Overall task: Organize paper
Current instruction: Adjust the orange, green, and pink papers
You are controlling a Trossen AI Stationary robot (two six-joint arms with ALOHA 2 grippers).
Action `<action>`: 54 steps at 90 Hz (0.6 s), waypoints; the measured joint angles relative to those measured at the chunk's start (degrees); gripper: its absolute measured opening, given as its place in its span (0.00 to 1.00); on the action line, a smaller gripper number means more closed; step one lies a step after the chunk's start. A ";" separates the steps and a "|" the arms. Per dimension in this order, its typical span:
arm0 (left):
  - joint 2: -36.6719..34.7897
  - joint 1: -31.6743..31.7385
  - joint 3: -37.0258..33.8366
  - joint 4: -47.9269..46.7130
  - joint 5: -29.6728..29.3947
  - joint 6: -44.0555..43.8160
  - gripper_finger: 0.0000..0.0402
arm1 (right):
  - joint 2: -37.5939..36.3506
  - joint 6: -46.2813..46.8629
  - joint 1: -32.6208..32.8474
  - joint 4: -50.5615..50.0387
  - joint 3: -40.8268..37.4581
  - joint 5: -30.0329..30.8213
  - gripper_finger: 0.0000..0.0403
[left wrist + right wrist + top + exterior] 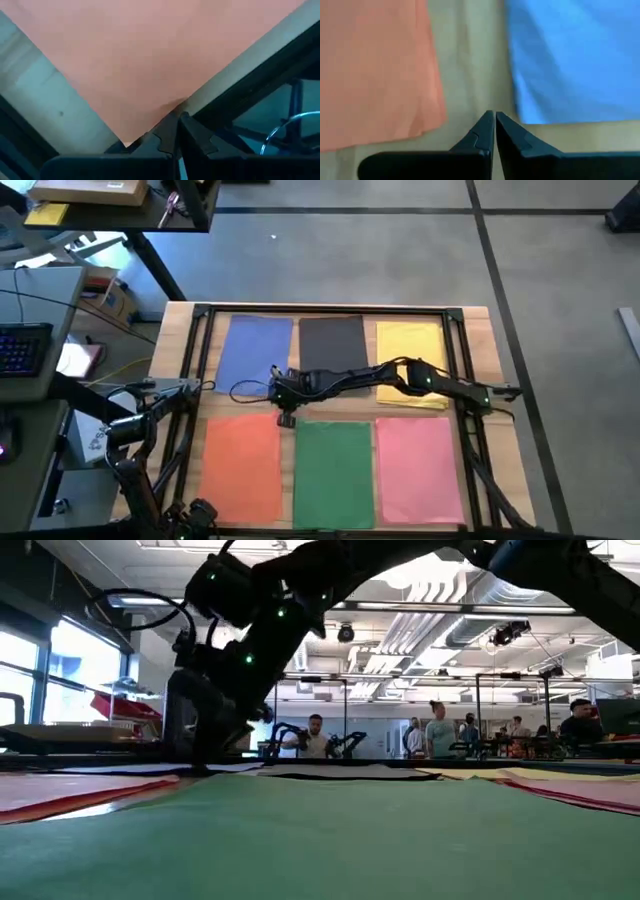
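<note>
Surveying the scene, largest item first:

Wooden table (180,330): fills the centre of the high view and carries a black frame (330,310) around the sheets.

Paper, upper row: blue sheet (250,350) at left, dark grey sheet (333,340) in the middle, yellow sheet (410,345) at right.

Paper, lower row: orange sheet (240,465) at left, green sheet (333,470) in the middle, pink sheet (418,465) at right. All six lie flat inside the frame, apart from one another.

Right arm (400,375): reaches from centre right of the high view across the lower edges of the yellow and dark grey sheets.

Right gripper (285,418): sits over bare wood between the blue and orange sheets. In the right wrist view its fingers (482,132) are pressed together, holding nothing.

Left arm (135,430): stands at the lower left of the high view, at the table's edge.

Left gripper (177,122): points at the corner of the orange sheet beside the frame. Its tips meet; whether paper is pinched between them cannot be told.
</note>
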 joint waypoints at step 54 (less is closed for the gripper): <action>-3.72 3.13 3.87 -13.56 15.89 4.39 0.00 | 1.48 -2.56 16.35 -3.25 0.28 -11.93 0.00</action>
